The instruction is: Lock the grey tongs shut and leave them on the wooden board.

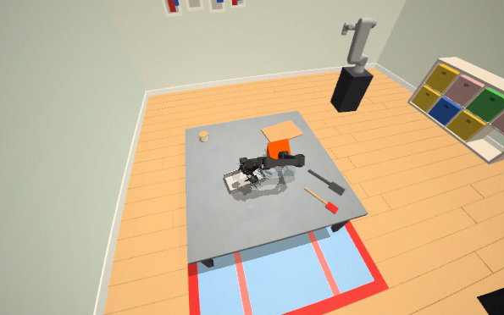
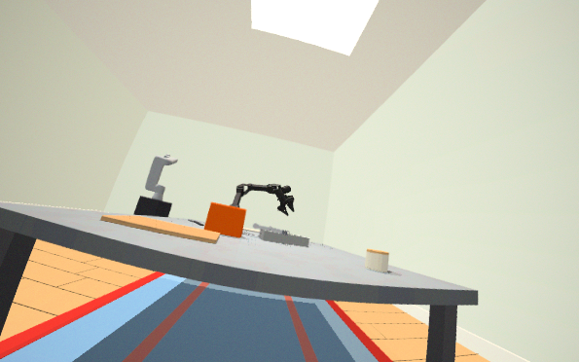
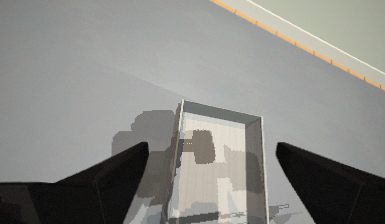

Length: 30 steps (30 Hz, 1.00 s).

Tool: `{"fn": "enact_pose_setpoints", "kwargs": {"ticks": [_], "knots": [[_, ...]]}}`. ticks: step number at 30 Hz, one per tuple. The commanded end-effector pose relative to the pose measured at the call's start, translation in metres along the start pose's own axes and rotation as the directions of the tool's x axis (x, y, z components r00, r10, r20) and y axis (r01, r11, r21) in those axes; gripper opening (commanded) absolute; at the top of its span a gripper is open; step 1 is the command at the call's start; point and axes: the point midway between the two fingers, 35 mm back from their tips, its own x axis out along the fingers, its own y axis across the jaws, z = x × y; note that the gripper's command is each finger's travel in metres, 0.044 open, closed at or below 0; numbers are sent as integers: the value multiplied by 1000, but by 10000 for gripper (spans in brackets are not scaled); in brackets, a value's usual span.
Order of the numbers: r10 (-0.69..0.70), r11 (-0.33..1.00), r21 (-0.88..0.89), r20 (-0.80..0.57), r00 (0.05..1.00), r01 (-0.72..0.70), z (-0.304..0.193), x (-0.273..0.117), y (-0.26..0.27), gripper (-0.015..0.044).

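The roasting tin (image 1: 227,185) (image 2: 295,239) (image 3: 254,150) stands on the table, its inside partly shadowed. The grey tongs (image 2: 263,227) lie across its end nearer the orange block. The arm hides most of them in the top view, and in the wrist view their shape cannot be made out at the bottom edge. My gripper (image 1: 248,172) (image 2: 287,210) (image 3: 211,148) is open and empty, pointing down above the tin, with a fingertip to either side of the tin in the wrist view. The wooden board (image 1: 283,131) (image 2: 162,229) lies flat with nothing on it.
An orange block (image 1: 278,147) (image 2: 226,220) stands between the board and the tin, by the arm's base. A dark spatula (image 1: 336,188) and a red-headed spatula (image 1: 331,207) lie on the right. A pale round pot (image 1: 203,137) (image 2: 377,261) stands at the far left corner.
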Motion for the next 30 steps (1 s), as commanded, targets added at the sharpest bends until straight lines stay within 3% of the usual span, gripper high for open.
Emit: {"fn": "enact_pose_setpoints", "kwargs": {"ticks": [1,6,10,30], "knots": [[9,929,362,-229,973,77,-52,19,-47,440],[146,606,736,-475,868,301,-120,21,-86,440],[302,292,825,-560,772,484,-157,13,-98,440],[310,275,824,-563,766,495,-160,13,-93,440]]}}
